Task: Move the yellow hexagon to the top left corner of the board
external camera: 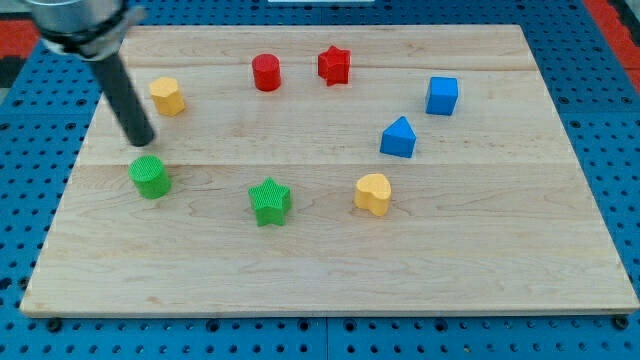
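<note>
The yellow hexagon point(167, 95) sits on the wooden board point(330, 260) near its upper left. My rod comes down from the view's top left, and my tip point(143, 140) rests below and slightly left of the yellow hexagon, apart from it. The tip is just above the green cylinder point(150, 176), with a small gap.
A red cylinder point(266, 72) and a red star point(334, 64) lie at the top middle. A blue cube point(442, 95) and a blue house-shaped block point(398, 137) are at the right. A green star point(269, 200) and a yellow heart point(373, 192) lie in the lower middle.
</note>
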You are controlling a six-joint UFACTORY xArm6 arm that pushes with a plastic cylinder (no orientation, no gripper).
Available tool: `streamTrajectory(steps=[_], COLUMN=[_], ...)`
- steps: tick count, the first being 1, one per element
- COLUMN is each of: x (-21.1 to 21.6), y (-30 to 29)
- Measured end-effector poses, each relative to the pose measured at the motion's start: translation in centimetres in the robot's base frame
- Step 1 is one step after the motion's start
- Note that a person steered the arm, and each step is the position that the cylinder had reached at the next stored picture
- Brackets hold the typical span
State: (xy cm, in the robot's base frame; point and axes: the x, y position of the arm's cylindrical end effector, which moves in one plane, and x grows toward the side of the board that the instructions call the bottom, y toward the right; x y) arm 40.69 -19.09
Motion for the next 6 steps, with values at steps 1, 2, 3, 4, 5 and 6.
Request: streamTrajectory(steps=[1,2,3,4,5,6], x=[-6.9,-11.7,-6.6,-7.7,-13.8,-14.5], y=[2.0,0.8,4.7,-2.6,-4.2,-0.6])
